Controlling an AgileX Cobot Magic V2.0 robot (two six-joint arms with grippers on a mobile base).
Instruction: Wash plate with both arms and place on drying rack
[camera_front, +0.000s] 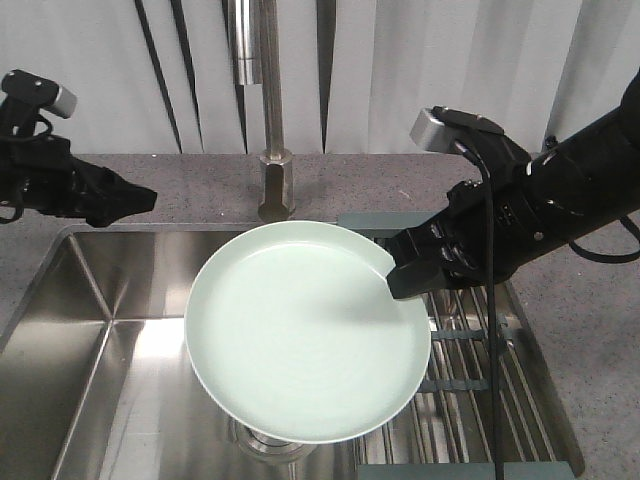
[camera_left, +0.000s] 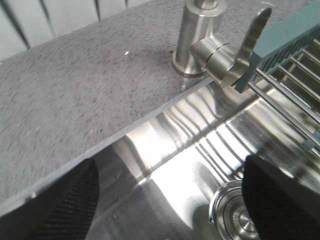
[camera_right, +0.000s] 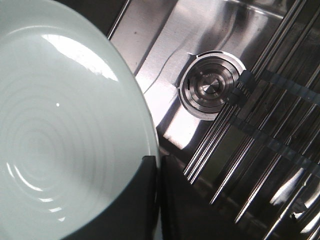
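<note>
The pale mint-green plate (camera_front: 305, 330) hangs tilted over the sink, above the drain. My right gripper (camera_front: 405, 272) is shut on its right rim; in the right wrist view the two black fingers (camera_right: 145, 200) pinch the plate's edge (camera_right: 65, 125). My left gripper (camera_front: 130, 200) is over the counter at the sink's back left corner, apart from the plate; its jaws stand wide apart and empty, with both fingers (camera_left: 55, 210) at the lower corners of the left wrist view. The drying rack (camera_front: 480, 400) lies across the sink's right side, under the right arm.
A steel faucet (camera_front: 272, 120) stands behind the sink (camera_front: 80, 330); its base (camera_left: 197, 45) is in the left wrist view. The round steel drain (camera_right: 210, 90) lies below the plate. Grey speckled counter (camera_left: 75, 90) surrounds the sink.
</note>
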